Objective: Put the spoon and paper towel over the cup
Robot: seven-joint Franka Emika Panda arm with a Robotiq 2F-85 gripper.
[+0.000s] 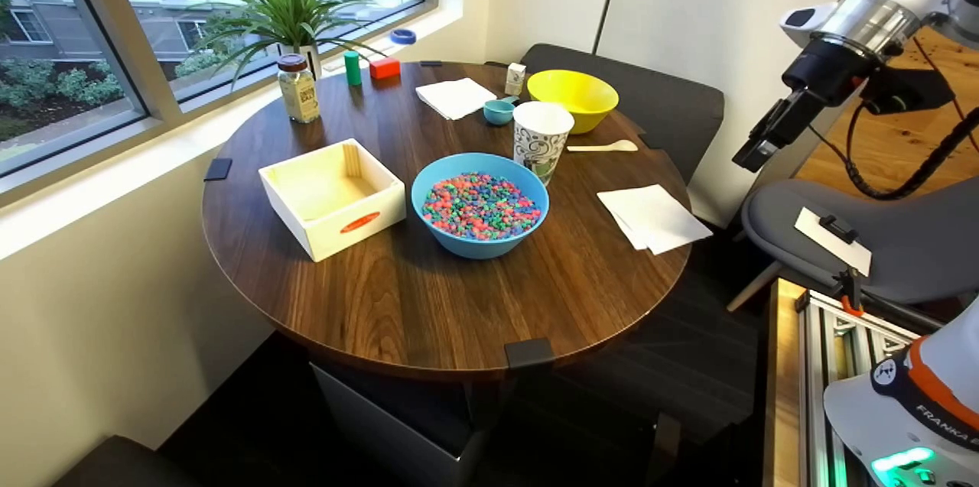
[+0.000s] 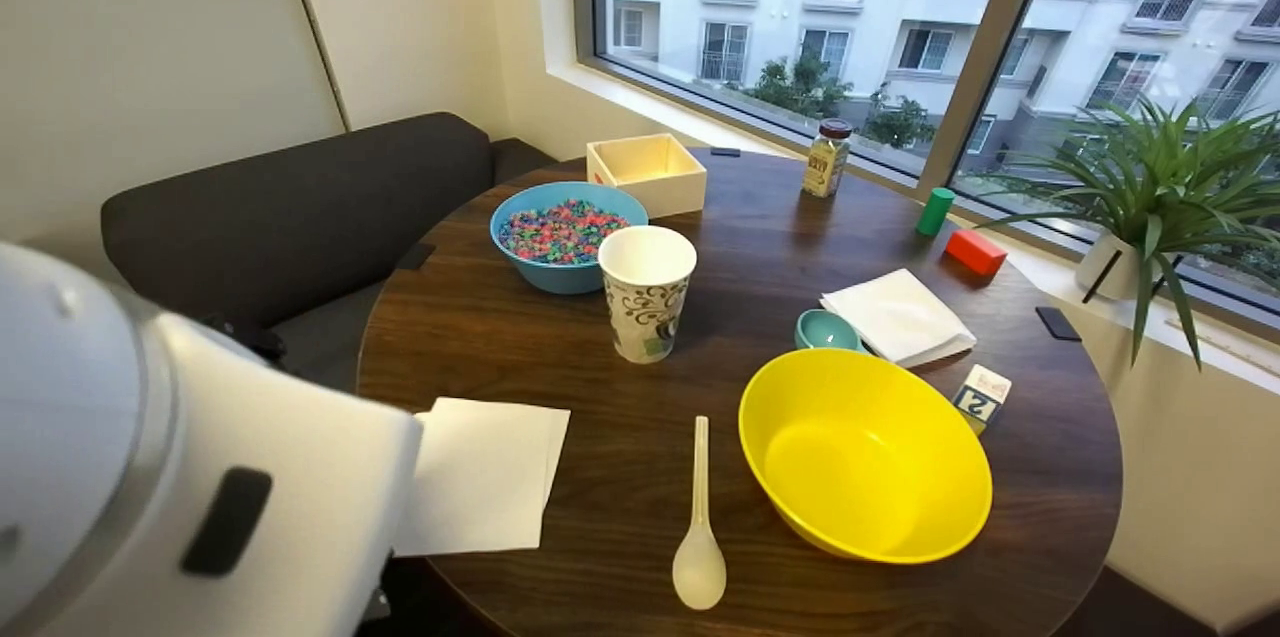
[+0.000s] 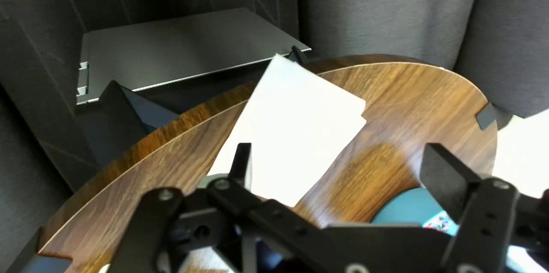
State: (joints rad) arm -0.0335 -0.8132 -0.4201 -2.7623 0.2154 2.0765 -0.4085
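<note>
The white paper cup with a dark swirl print stands upright on the round table, also in an exterior view. The pale tan spoon lies flat beside the yellow bowl, its handle toward the cup; it also shows in an exterior view. The white paper towel lies in overlapping sheets at the table's edge, also in an exterior view and the wrist view. My gripper hangs high off the table's side; in the wrist view its fingers are wide apart and empty.
A blue bowl of colourful beads touches or nearly touches the cup. A yellow bowl, another white napkin, a teal scoop, a wooden box, a spice jar, a small carton and blocks stand around the table.
</note>
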